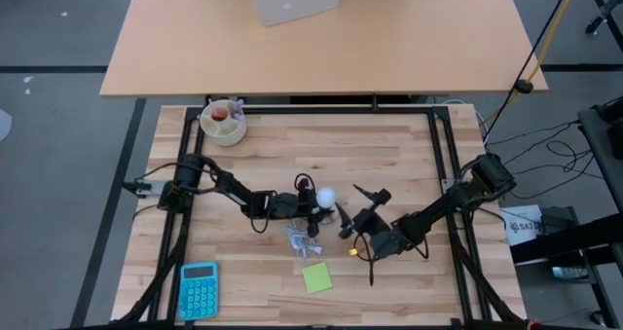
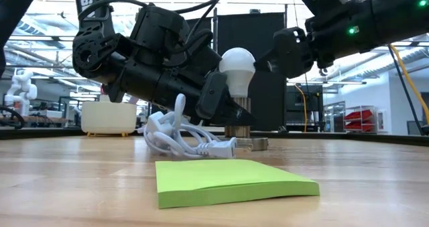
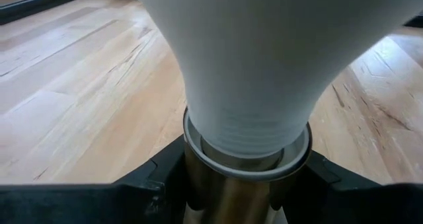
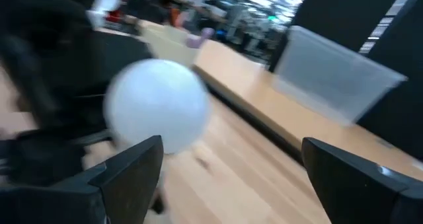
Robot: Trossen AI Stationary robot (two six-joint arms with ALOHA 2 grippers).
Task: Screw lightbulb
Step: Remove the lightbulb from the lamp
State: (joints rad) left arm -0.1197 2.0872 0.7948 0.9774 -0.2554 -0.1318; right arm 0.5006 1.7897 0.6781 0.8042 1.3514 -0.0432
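Mid-table, the socket under the upright lightbulb is clamped by the left gripper; the right gripper is held open beside the bulb.

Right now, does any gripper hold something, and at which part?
The left gripper is clamped on the metal socket under the lightbulb. The right gripper is open beside the globe and holds nothing.

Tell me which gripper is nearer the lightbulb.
Left. The left gripper is right at the lightbulb, clamping the socket below it; the right gripper hangs open beside it, apart.
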